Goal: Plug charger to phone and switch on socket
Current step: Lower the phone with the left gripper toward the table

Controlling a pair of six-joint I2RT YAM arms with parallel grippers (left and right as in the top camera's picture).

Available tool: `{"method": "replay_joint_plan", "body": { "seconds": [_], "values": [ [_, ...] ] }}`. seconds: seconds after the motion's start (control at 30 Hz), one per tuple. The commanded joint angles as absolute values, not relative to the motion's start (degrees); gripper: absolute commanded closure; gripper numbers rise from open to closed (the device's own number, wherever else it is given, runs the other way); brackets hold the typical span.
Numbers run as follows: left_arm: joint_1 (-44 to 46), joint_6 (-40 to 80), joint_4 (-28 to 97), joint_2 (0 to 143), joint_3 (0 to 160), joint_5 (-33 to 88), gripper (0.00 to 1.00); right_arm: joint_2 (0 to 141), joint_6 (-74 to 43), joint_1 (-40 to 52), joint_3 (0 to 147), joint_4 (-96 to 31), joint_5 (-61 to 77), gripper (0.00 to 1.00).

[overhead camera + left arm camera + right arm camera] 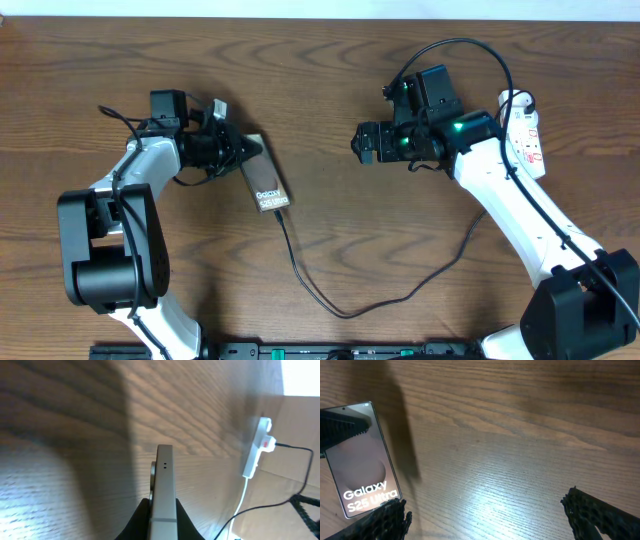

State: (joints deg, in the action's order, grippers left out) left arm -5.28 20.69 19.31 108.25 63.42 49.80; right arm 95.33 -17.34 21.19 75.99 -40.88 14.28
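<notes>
Dark wood-grain table (330,70), both arms reaching in over it.

Position of the phone (268,185): left of centre, long axis diagonal, far-left to near-right. It is a glossy brownish-grey slab with white "Galaxy S25 Ultra" lettering at its near end and a dark oval above that. The left gripper (238,150) is clenched on the far end; its wrist view shows the slab edge-on, pinched across its thickness.

The charger (330,300), a thin black cable, leaves the phone's near short edge, loops toward the robot's base, then climbs right toward the socket (527,135). Its tip meets the phone's edge; whether it is seated I cannot tell.

The socket is a white strip with red markings at far right, long axis near-to-far, just beside the right arm. The right gripper (362,143) is splayed wide, empty, and points left at the phone. The socket lies behind it to its right, well apart from the fingertips.

Judgement: the right arm is far nearer the switch but must swing back rightward.
</notes>
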Motion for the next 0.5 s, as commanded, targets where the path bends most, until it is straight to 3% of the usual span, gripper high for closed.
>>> {"method": "replay_joint_plan", "body": {
  "seconds": [0.0, 0.47],
  "values": [
    [-4.8, 19.9, 19.6, 108.4, 64.0, 49.4, 0.93, 95.2, -16.7, 21.1, 76.7, -41.0, 13.8, 0.01],
    [-4.8, 19.9, 20.1, 111.1, 64.0, 47.9, 0.93, 95.2, -16.7, 21.1, 76.7, -41.4, 13.8, 0.01]
  ]
}}
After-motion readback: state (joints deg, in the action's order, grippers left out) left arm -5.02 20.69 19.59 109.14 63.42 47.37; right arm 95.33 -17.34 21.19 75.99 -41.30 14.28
